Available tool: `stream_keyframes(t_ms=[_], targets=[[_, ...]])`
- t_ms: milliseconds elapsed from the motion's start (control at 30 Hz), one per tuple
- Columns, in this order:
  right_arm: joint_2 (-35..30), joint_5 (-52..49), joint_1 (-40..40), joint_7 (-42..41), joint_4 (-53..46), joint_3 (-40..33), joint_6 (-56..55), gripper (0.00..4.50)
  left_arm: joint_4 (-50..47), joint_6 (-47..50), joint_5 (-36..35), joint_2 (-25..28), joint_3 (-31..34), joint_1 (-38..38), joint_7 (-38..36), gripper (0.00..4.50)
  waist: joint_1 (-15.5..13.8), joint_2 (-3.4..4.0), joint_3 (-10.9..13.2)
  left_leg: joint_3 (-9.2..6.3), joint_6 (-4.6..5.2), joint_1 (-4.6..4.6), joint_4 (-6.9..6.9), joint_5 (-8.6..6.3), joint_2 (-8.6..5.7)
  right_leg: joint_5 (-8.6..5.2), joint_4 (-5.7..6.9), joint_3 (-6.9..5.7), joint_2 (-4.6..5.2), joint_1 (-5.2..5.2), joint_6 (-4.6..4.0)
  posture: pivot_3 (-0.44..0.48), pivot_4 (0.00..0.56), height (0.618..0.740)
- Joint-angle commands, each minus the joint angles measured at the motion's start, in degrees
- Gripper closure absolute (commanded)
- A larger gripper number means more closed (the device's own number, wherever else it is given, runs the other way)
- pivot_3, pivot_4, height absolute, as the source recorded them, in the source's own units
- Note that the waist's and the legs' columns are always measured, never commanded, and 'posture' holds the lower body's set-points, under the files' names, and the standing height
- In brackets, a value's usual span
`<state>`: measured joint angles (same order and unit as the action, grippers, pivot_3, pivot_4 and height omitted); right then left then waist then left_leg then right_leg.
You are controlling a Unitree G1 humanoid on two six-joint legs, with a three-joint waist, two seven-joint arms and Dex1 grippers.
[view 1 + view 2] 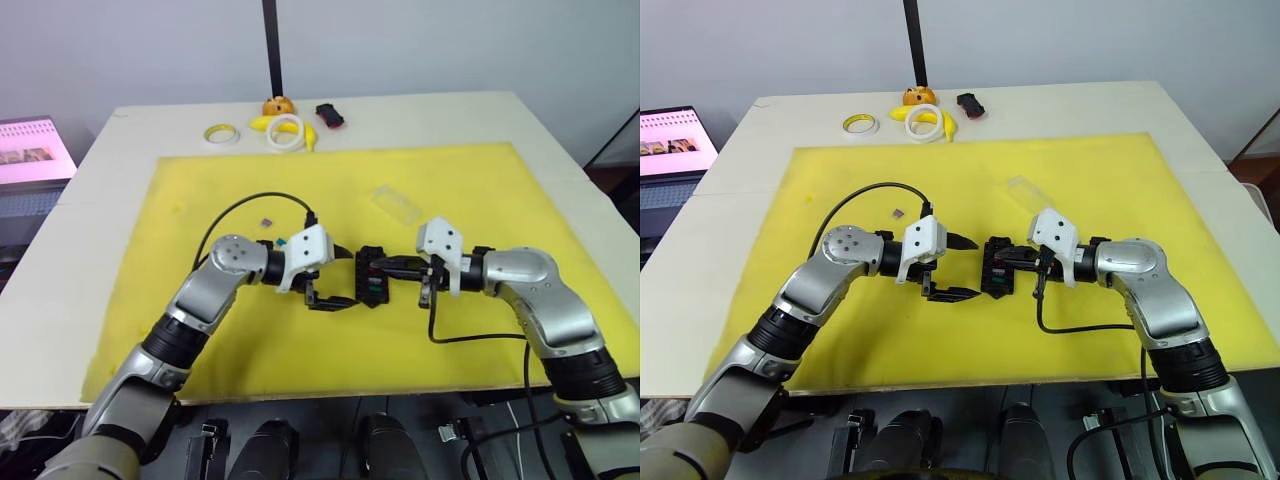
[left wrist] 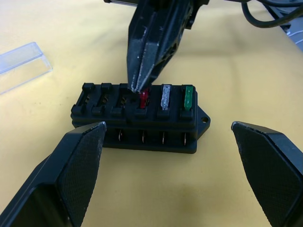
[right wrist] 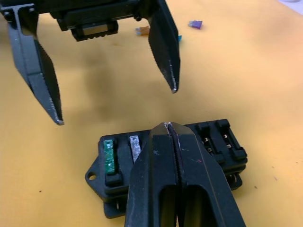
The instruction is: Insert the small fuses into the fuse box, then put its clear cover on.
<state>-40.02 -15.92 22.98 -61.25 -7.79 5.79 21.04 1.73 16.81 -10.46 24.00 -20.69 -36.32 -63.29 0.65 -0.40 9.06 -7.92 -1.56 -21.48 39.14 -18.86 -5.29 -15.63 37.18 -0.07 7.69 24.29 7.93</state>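
Both grippers sit at the fuse box (image 1: 371,277), mid yellow mat (image 1: 200,340). Left gripper (image 1: 952,268) just left of the box, fingers spread wide, nothing held. Right gripper (image 2: 137,87) comes in from the box's right, fingers pinched together with the tips down on the red fuse (image 2: 143,99), pressing it into its slot. Grey fuse (image 2: 165,96) and green fuse (image 2: 188,96) already seated next to the red one, toward the box's mounting-tab end; three slots past the red one empty. Loose fuses left of the box, behind the left gripper: purple fuse (image 3: 195,23), orange fuse (image 3: 141,31), and a bit of blue beside it, mostly hidden. Clear cover (image 1: 396,203) lies on the mat beyond the box, apart from it. Step in hand, by my read: seating fuse three of six. Next move likely calls for lifting the right tips off the red fuse, then picking a loose fuse and lining it with the next empty slot; cover comes last.
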Motion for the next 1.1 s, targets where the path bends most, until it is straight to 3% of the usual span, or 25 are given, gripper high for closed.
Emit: stream_keyframes(t_ms=[33,467,700,800,1000,1100], targets=[[-1.03,2.36,-1.91,0.32,0.24,2.60,1.48,4.48,-1.10,-0.33,0.19,-0.16,0.70,-1.24,0.14,0.00,0.01,0.00,-0.01,0.00,0.00,0.00,0.00,0.00,0.00,0.00,0.00,0.00,0.00,0.00,0.00,0.000,0.150,0.740],[-2.00,1.33,1.55,1.83,-0.26,-0.03,2.72,4.48,-1.16,-0.54,0.14,-0.28,0.54,-0.72,0.07,0.00,-0.10,-0.01,-0.02,-0.01,0.00,0.04,0.00,0.00,0.00,0.00,0.00,0.00,-0.01,-0.06,0.00,0.000,0.150,0.740],[-3.93,-4.46,2.45,-0.05,-6.32,-4.29,6.74,4.48,-1.08,-0.90,0.14,-0.52,0.47,-0.63,0.02,0.00,-0.07,0.00,-0.02,-0.01,0.00,-0.03,0.00,0.00,-0.01,0.00,-0.02,0.00,0.00,0.01,0.00,0.000,0.150,0.740],[-5.64,-6.53,1.77,-1.31,-8.50,-5.45,7.92,3.66,-1.04,-1.01,0.10,-0.52,0.57,-0.63,-0.02,0.00,-0.05,-0.01,-0.01,-0.01,0.00,-0.04,-0.02,0.00,0.00,0.00,-0.02,0.00,0.00,0.02,0.00,0.000,0.150,0.740],[-7.44,-4.11,0.32,-1.53,-7.54,-4.82,3.82,0.86,-1.29,-1.15,0.11,-0.37,0.55,-0.27,-0.07,0.00,-0.12,-0.01,-0.01,-0.01,0.00,-0.04,-0.02,0.00,0.00,0.00,-0.02,0.00,0.00,0.02,0.00,0.000,0.150,0.740],[-7.52,0.06,-0.39,-1.14,-5.68,-2.90,-1.97,0.86,-1.48,-1.08,0.09,-0.26,0.57,-0.13,-0.10,0.00,-0.06,-0.01,-0.01,0.01,0.00,-0.04,-0.02,0.00,-0.01,0.00,-0.02,0.00,0.01,0.02,0.00,0.000,0.150,0.740]])
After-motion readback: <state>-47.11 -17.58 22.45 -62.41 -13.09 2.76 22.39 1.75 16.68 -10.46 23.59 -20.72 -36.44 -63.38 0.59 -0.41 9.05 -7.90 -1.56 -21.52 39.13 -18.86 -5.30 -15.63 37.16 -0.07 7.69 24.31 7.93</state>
